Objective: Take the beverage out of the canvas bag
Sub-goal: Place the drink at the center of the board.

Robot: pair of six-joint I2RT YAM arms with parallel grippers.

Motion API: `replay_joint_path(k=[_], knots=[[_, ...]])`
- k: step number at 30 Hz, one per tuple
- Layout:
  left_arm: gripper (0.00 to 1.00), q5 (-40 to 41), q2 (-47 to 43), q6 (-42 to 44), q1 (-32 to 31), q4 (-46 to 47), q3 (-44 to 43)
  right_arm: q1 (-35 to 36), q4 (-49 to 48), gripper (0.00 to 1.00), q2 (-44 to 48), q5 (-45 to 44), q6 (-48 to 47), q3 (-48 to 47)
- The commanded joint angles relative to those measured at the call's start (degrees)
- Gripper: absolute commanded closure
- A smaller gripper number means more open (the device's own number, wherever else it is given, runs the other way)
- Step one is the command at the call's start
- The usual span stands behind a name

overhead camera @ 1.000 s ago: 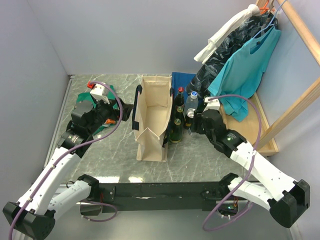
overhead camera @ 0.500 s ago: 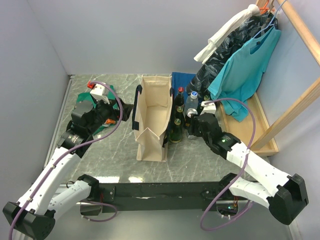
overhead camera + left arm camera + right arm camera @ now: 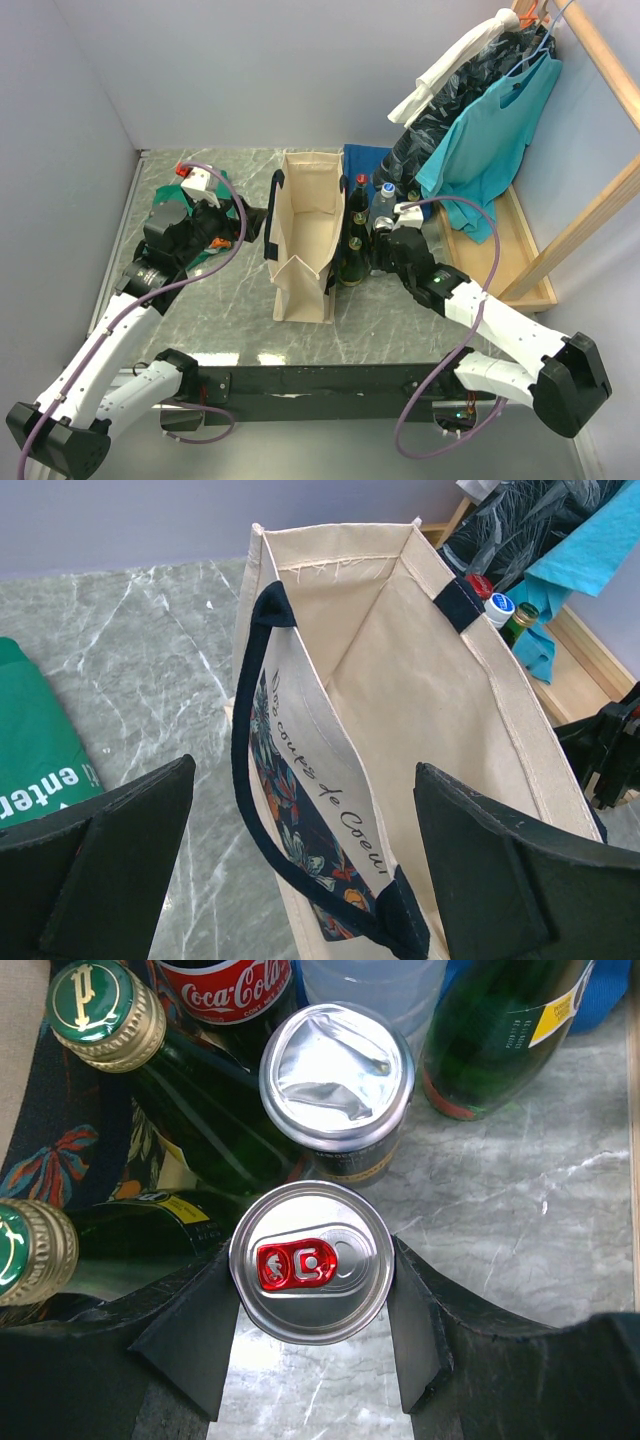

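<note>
The right gripper [image 3: 312, 1305] clamps a silver, red-tabbed can [image 3: 310, 1270] upright near the cream canvas bag [image 3: 300, 230], bottles [image 3: 190, 1100] crowding 1 side, marble table [image 3: 530, 1230] showing on the other; the left gripper [image 3: 300, 860] gapes wide.

The tall cream-beige canvas bag [image 3: 420, 700] has navy strap handles and an orange-and-blue floral panel; the round silver aluminium can [image 3: 310, 1275] bears a red tab; the green glass bottles [image 3: 210, 1110] wear gold caps.

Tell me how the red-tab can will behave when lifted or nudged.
Probably rigid and fairly heavy: the red-tab can looks unopened, tab flat. Its smooth metal wall may slip in the right end effector. Nudged, it could knock the foil-topped can close beside it.
</note>
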State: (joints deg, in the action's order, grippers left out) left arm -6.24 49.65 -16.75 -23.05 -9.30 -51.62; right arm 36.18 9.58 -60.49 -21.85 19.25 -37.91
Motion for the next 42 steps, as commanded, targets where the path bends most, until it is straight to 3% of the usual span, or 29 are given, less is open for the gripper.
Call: replay_joint_path(k=[1, 13, 14, 15, 16, 17, 18, 24, 36, 42], knots=[[0.04, -0.2, -0.7, 0.8, 0.3, 1.3, -0.5, 0.6, -6.7, 1.00, -0.6, -2.7, -0.2, -0.8], [0.04, -0.3, -1.0, 0.8, 0.3, 1.1, -0.6, 1.0, -6.9, 1.00, -3.7, -3.6, 0.3, -1.6], [0.04, -0.4, -1.0, 0.8, 0.2, 1.1, -0.6, 1.0, -6.8, 0.86, -3.9, -3.6, 0.4, -1.7], [0.04, -0.4, -1.0, 0.9, 0.2, 1.2, -0.6, 0.9, -6.9, 0.79, -4.0, -3.6, 0.4, -1.7], [0.04, -0.4, -1.0, 0.9, 0.3, 1.2, -0.6, 0.9, -6.9, 0.79, -4.0, -3.6, 0.5, -1.7], [0.04, -0.4, -1.0, 0.9, 0.3, 1.2, -0.5, 1.0, -6.9, 0.87, -4.3, -3.4, 0.4, -1.7], [0.04, -0.3, -1.0, 0.9, 0.3, 1.1, -0.5, 0.9, -6.9, 0.88, -4.5, -3.5, 0.5, -1.7], [0.04, -0.3, -1.0, 1.0, 0.3, 1.1, -0.6, 1.1, -6.7, 0.78, -5.3, -3.4, 0.4, -2.3], [0.04, -0.2, -1.0, 1.0, 0.2, 1.1, -0.5, 1.5, -6.0, 0.46, -5.7, -3.7, 0.4, -2.8], [0.04, -0.2, -1.0, 1.0, 0.3, 1.0, -0.6, 1.7, -5.5, 0.40, -5.4, -4.2, 0.5, -2.9]])
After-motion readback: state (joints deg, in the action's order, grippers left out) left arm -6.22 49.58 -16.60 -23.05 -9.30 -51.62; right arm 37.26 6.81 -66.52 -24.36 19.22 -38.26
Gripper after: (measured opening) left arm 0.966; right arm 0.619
